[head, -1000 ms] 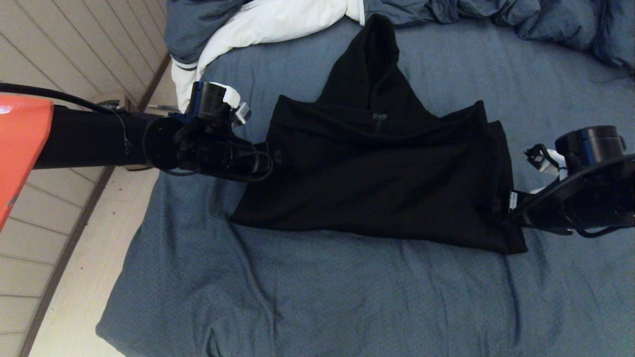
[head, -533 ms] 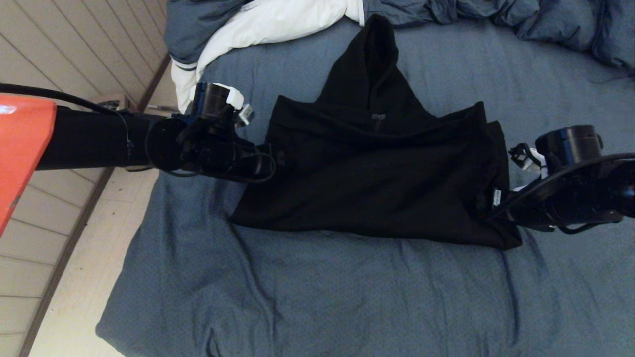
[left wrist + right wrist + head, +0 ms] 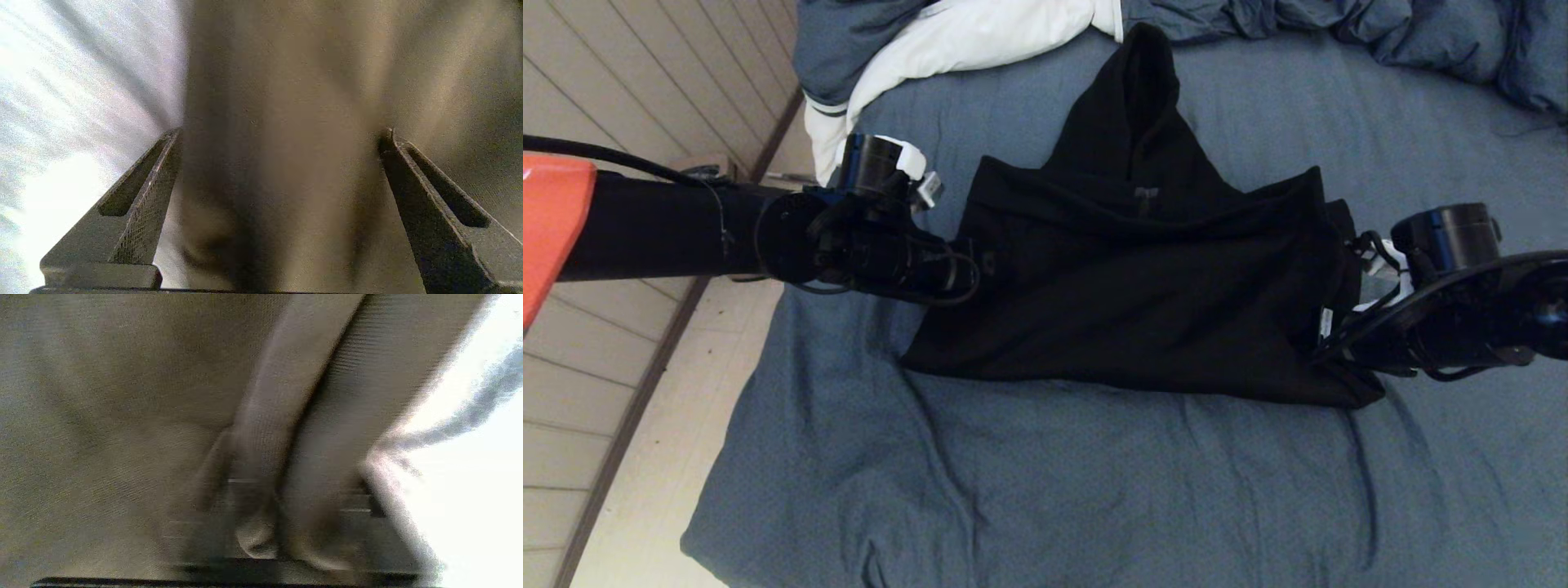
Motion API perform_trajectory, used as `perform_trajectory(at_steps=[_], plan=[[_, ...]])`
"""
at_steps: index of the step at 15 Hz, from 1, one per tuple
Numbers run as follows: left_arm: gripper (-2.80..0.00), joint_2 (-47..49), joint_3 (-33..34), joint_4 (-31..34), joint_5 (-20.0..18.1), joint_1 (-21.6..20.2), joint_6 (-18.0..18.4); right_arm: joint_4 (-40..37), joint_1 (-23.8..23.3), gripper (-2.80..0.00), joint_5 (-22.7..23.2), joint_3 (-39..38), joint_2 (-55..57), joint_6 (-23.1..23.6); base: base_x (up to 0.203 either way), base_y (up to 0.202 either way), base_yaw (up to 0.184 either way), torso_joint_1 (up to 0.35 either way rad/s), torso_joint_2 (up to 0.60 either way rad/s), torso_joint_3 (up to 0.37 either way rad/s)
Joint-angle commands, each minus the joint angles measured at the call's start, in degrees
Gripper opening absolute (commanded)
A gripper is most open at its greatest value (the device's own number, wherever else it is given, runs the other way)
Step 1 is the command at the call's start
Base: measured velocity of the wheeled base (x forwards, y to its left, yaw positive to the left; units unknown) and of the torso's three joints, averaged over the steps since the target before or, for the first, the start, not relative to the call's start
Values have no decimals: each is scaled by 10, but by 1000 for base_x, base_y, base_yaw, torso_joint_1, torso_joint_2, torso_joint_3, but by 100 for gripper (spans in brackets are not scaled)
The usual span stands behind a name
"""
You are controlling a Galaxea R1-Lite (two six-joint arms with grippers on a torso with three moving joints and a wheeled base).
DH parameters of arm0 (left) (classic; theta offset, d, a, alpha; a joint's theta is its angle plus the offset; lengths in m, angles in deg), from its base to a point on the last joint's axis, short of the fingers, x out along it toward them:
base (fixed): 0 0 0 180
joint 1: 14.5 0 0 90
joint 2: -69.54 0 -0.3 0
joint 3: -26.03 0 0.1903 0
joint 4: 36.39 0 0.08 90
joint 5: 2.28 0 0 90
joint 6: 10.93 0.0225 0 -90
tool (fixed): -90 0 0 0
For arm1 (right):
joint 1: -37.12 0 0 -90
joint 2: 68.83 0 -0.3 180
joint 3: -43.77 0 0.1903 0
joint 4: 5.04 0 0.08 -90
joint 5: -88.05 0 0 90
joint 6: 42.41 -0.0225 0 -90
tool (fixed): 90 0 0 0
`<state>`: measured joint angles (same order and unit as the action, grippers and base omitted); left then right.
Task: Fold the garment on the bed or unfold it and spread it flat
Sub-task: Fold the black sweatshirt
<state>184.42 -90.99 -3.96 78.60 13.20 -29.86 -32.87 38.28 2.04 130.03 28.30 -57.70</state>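
Black garment [image 3: 1143, 294], blue-grey finely textured bed [image 3: 1045, 490], blue-grey duvet [image 3: 1339, 20] with white lining [image 3: 964, 41]

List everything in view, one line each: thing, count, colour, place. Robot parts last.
hoodie: one, black, middle of the bed, hood toward the far end
bed: one, blue-grey sheet, fills most of the head view
duvet: one, blue-grey with white lining, bunched along the far edge
floor: pale boards, left of the bed
left pincer: one, dark, at the hoodie's left edge, fingers wide apart with cloth between them
right pincer: one, dark, at the hoodie's right edge, cloth bunched against it
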Motion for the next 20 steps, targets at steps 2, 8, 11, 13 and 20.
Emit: perform_trajectory(at_steps=[2, 8, 11, 13, 20], plan=[[0, -50, 41, -3, 0, 31, -3, -2, 0, -280, -1, -27, -43, 1, 0, 0, 0, 0, 0, 0], [0, -33, 41, -5, 3, 55, -13, -1, -7, -280, 6, -48, -60, 4, 0, 0, 0, 0, 0, 0], [-280, -11, 37, -6, 9, 48, -13, -1, -6, -280, 19, -51, -56, 4, 0, 0, 0, 0, 0, 0], [-280, -11, 34, -6, 9, 40, -13, -1, -5, -280, 19, -51, -56, 4, 0, 0, 0, 0, 0, 0], [-280, -60, 53, 9, 12, 36, -10, -6, -3, -280, 20, -68, -85, 2, 0, 0, 0, 0, 0, 0]])
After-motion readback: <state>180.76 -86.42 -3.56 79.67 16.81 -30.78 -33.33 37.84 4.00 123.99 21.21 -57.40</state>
